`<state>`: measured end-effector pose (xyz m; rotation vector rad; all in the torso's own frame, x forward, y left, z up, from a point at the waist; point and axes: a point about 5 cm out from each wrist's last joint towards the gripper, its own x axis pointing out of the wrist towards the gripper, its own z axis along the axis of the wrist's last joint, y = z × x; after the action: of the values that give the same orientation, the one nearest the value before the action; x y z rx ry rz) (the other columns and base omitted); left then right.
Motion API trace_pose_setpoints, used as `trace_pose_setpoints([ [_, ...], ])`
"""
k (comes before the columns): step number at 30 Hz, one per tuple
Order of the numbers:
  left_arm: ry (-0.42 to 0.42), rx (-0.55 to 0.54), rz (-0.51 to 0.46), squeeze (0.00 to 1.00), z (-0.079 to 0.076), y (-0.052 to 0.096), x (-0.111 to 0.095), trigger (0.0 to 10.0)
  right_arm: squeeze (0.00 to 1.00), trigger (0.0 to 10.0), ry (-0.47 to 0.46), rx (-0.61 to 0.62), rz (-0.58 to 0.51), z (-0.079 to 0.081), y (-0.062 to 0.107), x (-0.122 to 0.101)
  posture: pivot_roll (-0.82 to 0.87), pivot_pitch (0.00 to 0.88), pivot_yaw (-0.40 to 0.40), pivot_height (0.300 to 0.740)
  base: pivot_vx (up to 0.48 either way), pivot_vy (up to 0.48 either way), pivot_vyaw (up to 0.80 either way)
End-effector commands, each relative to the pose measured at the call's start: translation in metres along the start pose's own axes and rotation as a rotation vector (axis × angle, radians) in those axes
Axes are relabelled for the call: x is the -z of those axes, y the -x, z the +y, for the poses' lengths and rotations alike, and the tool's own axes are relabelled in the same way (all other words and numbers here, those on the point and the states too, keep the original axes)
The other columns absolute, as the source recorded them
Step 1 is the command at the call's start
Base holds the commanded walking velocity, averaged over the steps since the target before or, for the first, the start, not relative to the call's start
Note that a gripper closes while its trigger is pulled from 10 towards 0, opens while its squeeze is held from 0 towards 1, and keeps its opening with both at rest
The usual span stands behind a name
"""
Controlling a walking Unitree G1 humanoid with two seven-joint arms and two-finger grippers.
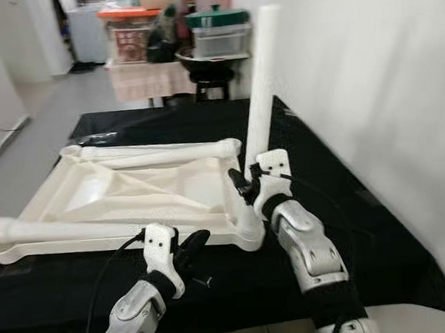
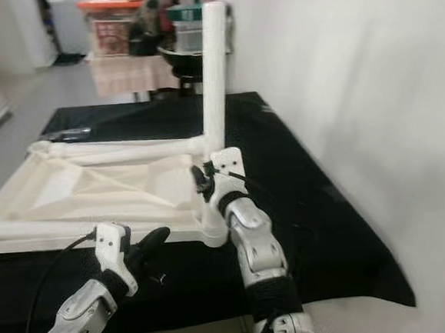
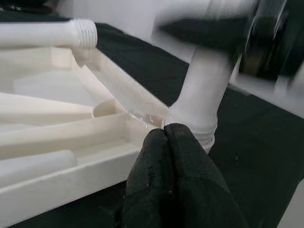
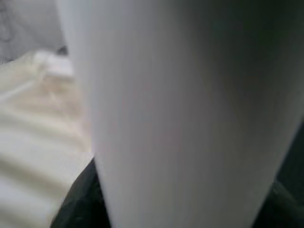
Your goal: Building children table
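1. A white plastic tabletop (image 1: 132, 190) is laid upside down on a black cloth (image 1: 350, 226) covering a low surface, beside a white wall (image 1: 386, 84).
2. One white table leg (image 1: 262, 86) is stood upright in the tabletop's near right corner socket; three more legs are laid across the tabletop.
3. The upright leg is grasped near its base by the right gripper (image 1: 248, 181), its fingers clenched around it.
4. The left gripper (image 1: 192, 247) is held at the tabletop's near edge, its black fingers (image 3: 175, 180) pressed together, gripping nothing.
5. Storage bins (image 1: 216, 32) are stacked in the background.
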<state>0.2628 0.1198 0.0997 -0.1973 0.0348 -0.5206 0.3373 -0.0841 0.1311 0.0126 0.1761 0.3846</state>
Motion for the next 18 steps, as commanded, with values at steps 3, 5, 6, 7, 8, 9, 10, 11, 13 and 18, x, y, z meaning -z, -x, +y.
trace_pose_setpoints([
  [3, -0.003, -0.014, 0.013, 0.0, 0.002, 0.0, 0.001, 10.0, 1.0, 10.0, 0.014, -0.383, -0.109, 0.006, -0.009, -0.029, 0.06, 0.0, -0.034, 0.74, 0.0, 0.0, 0.0],
  [5, -0.002, -0.013, 0.013, 0.0, 0.002, 0.0, 0.001, 10.0, 0.1, 10.0, 0.024, -0.434, -0.107, 0.002, -0.01, -0.033, 0.06, 0.0, -0.035, 0.74, 0.0, 0.0, 0.0],
  [6, -0.001, -0.012, 0.013, 0.0, 0.002, 0.0, 0.001, 10.0, 0.1, 10.0, 0.029, -0.469, -0.103, -0.001, -0.011, -0.035, 0.06, 0.0, -0.035, 0.74, 0.0, 0.0, 0.0],
  [7, 0.0, -0.011, 0.013, 0.0, 0.002, 0.0, 0.001, 10.0, 0.0, 10.0, 0.049, -0.505, -0.08, -0.004, -0.013, -0.035, 0.06, 0.0, -0.04, 0.74, 0.0, 0.0, 0.0],
  [8, 0.002, -0.01, 0.013, 0.0, 0.002, -0.001, 0.001, 10.0, 0.0, 10.0, 0.072, -0.557, -0.049, -0.006, -0.014, -0.033, 0.06, 0.0, -0.04, 0.74, 0.0, 0.0, 0.0],
  [9, 0.003, -0.01, 0.013, 0.0, 0.002, -0.001, 0.001, 10.0, 0.0, 10.0, 0.097, -0.598, -0.042, -0.006, -0.015, -0.033, 0.06, 0.0, -0.041, 0.74, 0.0, 0.0, 0.0],
  [10, 0.003, -0.01, 0.013, 0.0, 0.002, -0.001, 0.001, 10.0, 0.0, 10.0, 0.097, -0.598, -0.042, -0.006, -0.015, -0.033, 0.06, 0.0, -0.041, 0.74, 0.0, 0.0, 0.0],
  [11, 0.003, -0.01, 0.013, 0.0, 0.002, -0.001, 0.001, 10.0, 0.0, 10.0, 0.113, -0.694, -0.011, -0.005, -0.015, -0.03, 0.07, 0.0, -0.044, 0.74, 0.0, 0.0, 0.0],
  [13, 0.003, -0.011, 0.013, 0.0, 0.002, -0.002, 0.002, 10.0, 0.0, 10.0, 0.135, -0.732, 0.012, -0.006, -0.017, -0.03, 0.07, 0.0, -0.044, 0.74, 0.0, 0.0, 0.0],
  [18, 0.002, -0.013, 0.013, 0.0, 0.002, -0.003, 0.002, 10.0, 0.0, 6.7, 0.143, -0.729, 0.033, -0.012, -0.022, -0.034, 0.08, 0.0, -0.052, 0.74, 0.0, 0.0, 0.0],
])
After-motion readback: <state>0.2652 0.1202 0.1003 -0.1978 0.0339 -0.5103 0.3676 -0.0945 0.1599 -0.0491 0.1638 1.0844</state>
